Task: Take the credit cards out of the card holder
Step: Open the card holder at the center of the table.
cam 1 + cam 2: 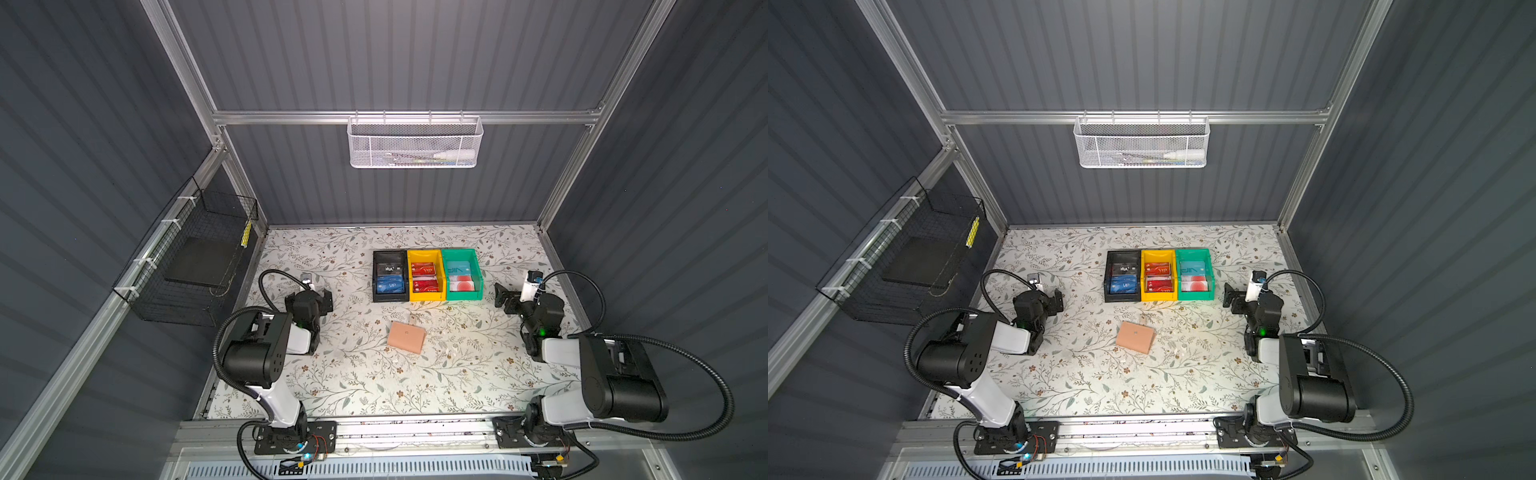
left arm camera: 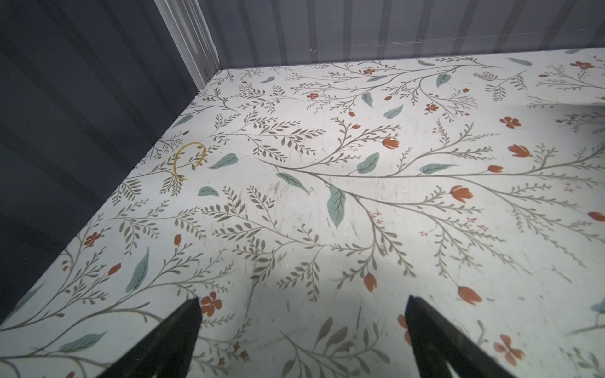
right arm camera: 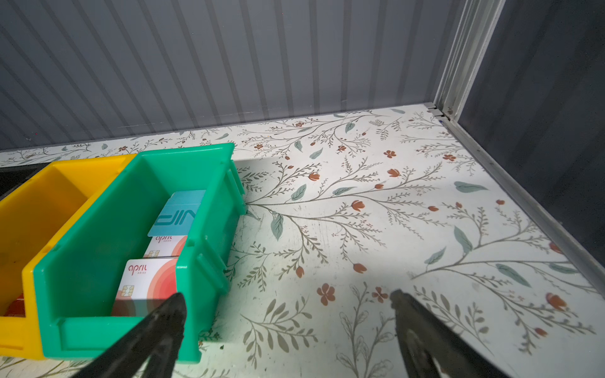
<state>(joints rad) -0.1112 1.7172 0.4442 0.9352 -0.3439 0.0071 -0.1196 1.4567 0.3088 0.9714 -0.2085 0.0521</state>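
Observation:
The peach-pink card holder (image 1: 406,336) (image 1: 1136,336) lies folded flat in the middle of the table; I cannot tell what is inside it. Credit cards lie in the bins behind it: a blue card (image 1: 390,284), a red card (image 1: 424,284) and a pale card with red circles (image 1: 461,286) (image 3: 147,284), with a teal VIP card (image 3: 176,212) beside that one. My left gripper (image 1: 316,296) (image 2: 302,301) hovers open over bare table, left of the bins. My right gripper (image 1: 515,297) (image 3: 287,294) stands open and empty just right of the green bin.
Black bin (image 1: 375,274), yellow bin (image 1: 424,254) (image 3: 49,203) and green bin (image 1: 478,291) (image 3: 98,229) stand side by side at the back centre. A yellow rubber band (image 2: 178,163) lies near the left wall. A black wire basket (image 1: 187,266) hangs on the left wall, a white basket (image 1: 415,143) on the back.

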